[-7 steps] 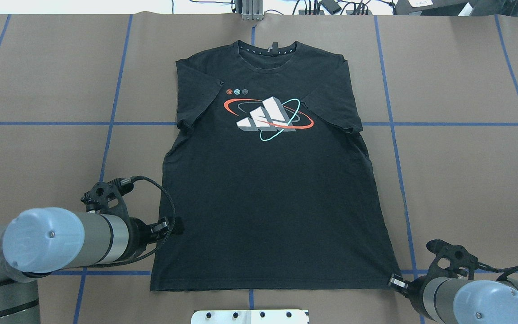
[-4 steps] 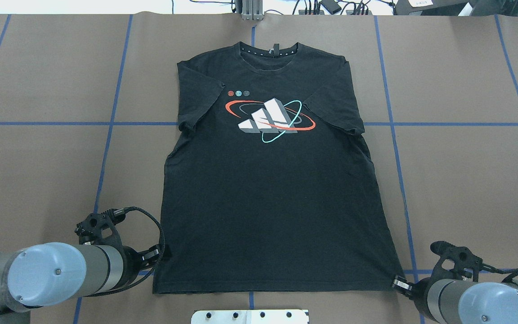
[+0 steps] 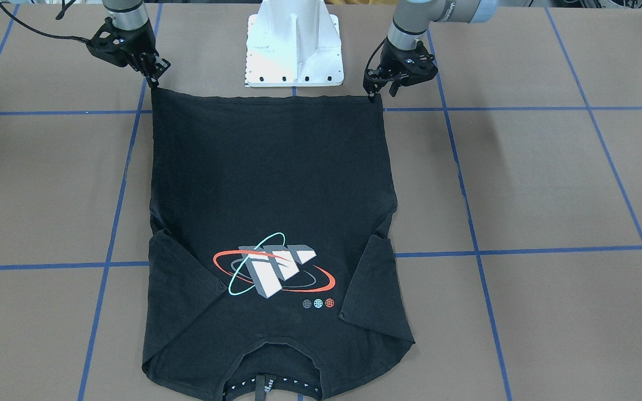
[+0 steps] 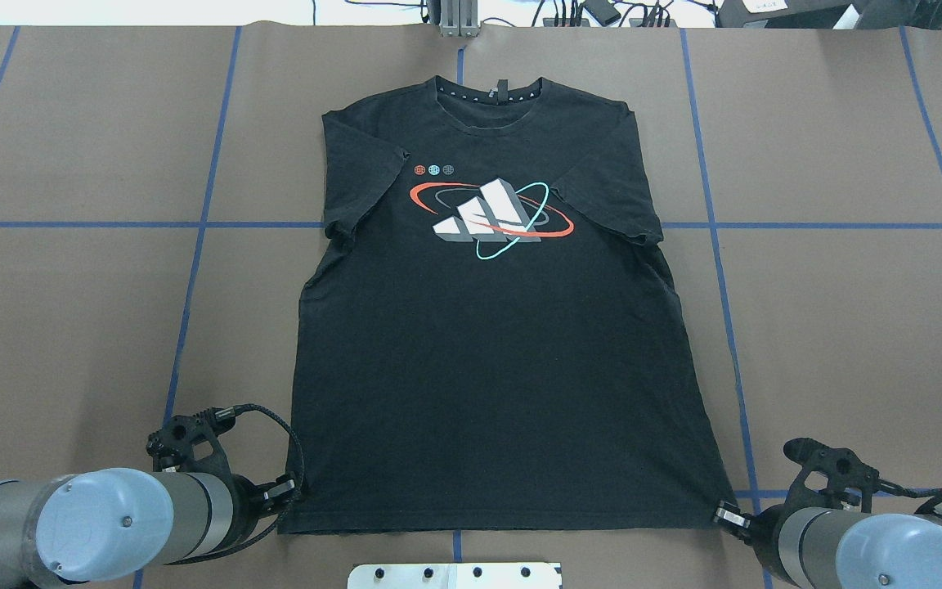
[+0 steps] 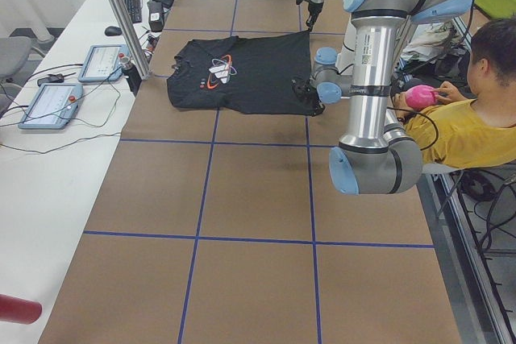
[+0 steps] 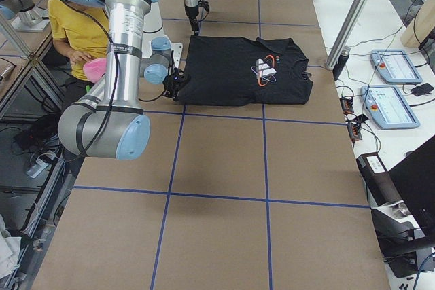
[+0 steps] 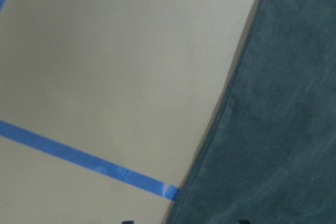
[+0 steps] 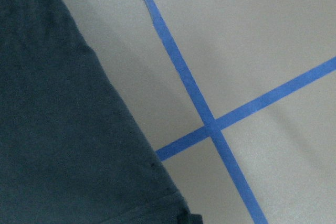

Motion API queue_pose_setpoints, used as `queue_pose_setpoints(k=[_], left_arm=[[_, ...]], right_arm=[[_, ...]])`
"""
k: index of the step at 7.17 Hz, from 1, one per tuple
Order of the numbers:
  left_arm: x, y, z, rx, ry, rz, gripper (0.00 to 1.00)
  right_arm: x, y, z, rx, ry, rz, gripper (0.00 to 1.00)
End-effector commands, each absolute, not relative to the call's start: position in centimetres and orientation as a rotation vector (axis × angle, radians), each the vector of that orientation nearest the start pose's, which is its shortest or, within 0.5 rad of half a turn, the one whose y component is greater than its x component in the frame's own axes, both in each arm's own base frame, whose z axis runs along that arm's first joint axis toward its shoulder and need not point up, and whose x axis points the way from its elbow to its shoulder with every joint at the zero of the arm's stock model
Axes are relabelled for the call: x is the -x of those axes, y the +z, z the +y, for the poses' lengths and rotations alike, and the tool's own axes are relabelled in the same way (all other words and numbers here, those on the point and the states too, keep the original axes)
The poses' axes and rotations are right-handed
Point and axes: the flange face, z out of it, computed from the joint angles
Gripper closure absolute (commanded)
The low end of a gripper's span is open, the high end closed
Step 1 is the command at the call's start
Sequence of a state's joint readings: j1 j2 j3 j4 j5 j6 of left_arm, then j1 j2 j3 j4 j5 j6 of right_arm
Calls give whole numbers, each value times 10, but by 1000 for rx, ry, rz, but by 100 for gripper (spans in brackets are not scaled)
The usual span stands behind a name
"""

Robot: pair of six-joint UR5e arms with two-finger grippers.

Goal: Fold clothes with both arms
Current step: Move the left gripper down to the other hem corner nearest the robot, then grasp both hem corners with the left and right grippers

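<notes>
Two hem corners, 1 per arm: left end effector (image 4: 287, 493), apparently spread, & right end effector (image 4: 723, 515), grip state unclear, flanked T-shirt (image 4: 487, 368) lying flat on table (image 4: 847, 327) w/ collar pointing away from robot

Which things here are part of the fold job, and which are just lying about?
Job:
- black short-sleeved T-shirt with white block print
- left arm's black two-finger gripper
- right arm's black two-finger gripper

Lying about:
- white metal pedestal base
- grey flat control panel on the side bench
- person in a yellow shirt
</notes>
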State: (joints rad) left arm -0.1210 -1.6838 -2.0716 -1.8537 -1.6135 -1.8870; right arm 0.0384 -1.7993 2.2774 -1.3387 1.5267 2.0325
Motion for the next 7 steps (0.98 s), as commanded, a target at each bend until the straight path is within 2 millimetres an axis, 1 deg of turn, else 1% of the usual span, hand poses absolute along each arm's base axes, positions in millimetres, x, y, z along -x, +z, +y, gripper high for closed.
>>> queue_pose_setpoints(k=[1,2,3,7], left_arm=[[-498,343,-186,134,-380,891,36],[-497,342,-186,134,-380,893,47],[-497,344,-187,131,-381,890,61],[-496,345,-185,133,-381,886,62]], right_arm=[[387,406,-153,109,494,-712,100],[387,406,-153,109,494,-711,100],[387,406,-153,109,494,-711,100],[386,405,-153,109,494,-714,100]])
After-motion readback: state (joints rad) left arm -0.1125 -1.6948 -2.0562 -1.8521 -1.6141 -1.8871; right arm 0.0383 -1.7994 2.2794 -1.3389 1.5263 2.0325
